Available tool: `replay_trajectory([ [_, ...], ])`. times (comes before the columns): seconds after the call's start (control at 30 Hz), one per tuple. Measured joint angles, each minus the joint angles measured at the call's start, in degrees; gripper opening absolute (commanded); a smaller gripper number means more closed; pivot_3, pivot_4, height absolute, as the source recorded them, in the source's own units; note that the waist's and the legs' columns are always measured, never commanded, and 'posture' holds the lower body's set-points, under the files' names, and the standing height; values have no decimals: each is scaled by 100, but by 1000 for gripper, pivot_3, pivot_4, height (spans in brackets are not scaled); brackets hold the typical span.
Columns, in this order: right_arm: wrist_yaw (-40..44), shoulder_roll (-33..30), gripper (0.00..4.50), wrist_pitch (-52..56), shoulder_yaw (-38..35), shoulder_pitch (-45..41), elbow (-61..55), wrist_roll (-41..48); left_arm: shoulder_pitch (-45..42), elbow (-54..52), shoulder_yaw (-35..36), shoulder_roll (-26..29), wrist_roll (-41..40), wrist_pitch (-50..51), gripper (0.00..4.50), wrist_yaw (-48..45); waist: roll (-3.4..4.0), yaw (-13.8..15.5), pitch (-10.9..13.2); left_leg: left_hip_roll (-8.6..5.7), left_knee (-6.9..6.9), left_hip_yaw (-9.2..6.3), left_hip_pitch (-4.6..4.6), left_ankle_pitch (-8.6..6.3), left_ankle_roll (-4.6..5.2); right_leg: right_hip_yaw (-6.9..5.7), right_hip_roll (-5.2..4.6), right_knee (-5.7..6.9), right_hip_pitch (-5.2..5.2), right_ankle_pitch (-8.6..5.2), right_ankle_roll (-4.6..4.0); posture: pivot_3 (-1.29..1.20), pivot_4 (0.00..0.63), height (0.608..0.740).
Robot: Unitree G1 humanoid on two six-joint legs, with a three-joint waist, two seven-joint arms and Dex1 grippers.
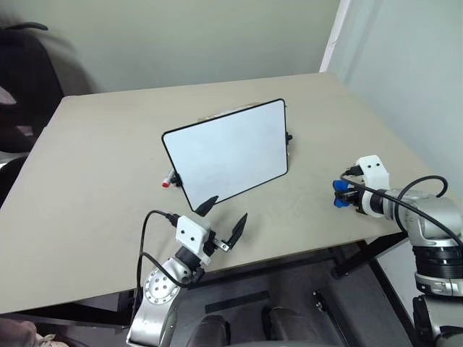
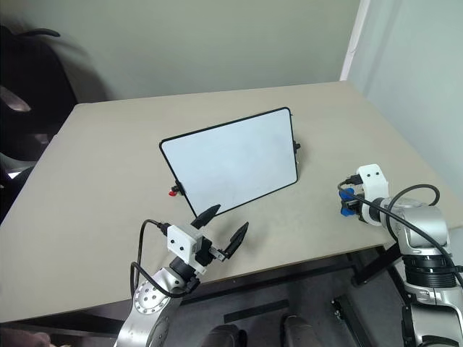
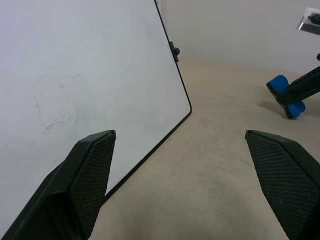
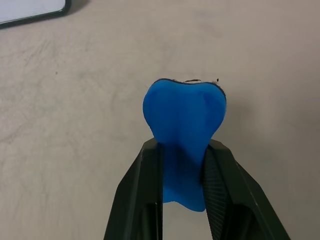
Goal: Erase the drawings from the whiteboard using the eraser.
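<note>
Here the whiteboard [image 1: 228, 150] stands tilted near the middle of the head frames, propped on the beige table [image 1: 94, 166], its face blank from that distance. The left wrist view brings the board up close and shows what the head views cannot: faint grey smears low on the white surface, with no red mark to be made out. About midway down the board's left edge a marker with a red cap [image 1: 168, 180] pokes out from behind the frame.

The left gripper [image 1: 223, 219] sits at lower centre of the head frames, just in front of the board, its two black fingers [image 3: 85, 172] spread wide with nothing between them.

At right of centre, the right gripper [image 1: 344, 194] is low over the table, well apart from the board. Its wrist view settles the grip: both fingers press the waist of the blue eraser [image 4: 185, 125], which is held clear of the tabletop.
</note>
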Motion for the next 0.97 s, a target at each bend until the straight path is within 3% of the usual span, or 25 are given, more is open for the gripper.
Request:
replay_trajectory([
  [0.27, -32, -42, 4418, -126, 40, 29, 116, -32, -46, 0, 41, 72, -26, 1, 4500, -75, 3, 26, -5, -1, 5, 0, -7, 0, 1, 3, -3, -1, 7, 2, 3, 0, 150, 736],
  [0.5, 129, -296, 4467, -291, -408, 694, -594, 208, -26, -3, 74, 83, -42, 7, 4500, -87, 4, 54, -9, -2, 2, 0, -7, -8, 4, 3, -3, -3, 16, 1, 5, 0, 150, 736],
  [0.77, 823, -631, 4467, -966, -1340, 2324, -1999, 763, 37, -163, 124, 183, -48, 15, 4500, -120, 0, 57, -6, -5, 4, -5, -6, -27, -22, 4, 2, -6, 47, -70, 1, 0, 150, 736],
  [0.97, 1092, -650, 4467, -1440, -1610, 2799, -2265, 1036, 77, -320, 51, 172, -24, 14, 4500, -94, -8, 16, 2, -9, 10, -3, -7, -39, -42, 9, 2, -7, 45, -89, 4, 0, 150, 736],
])
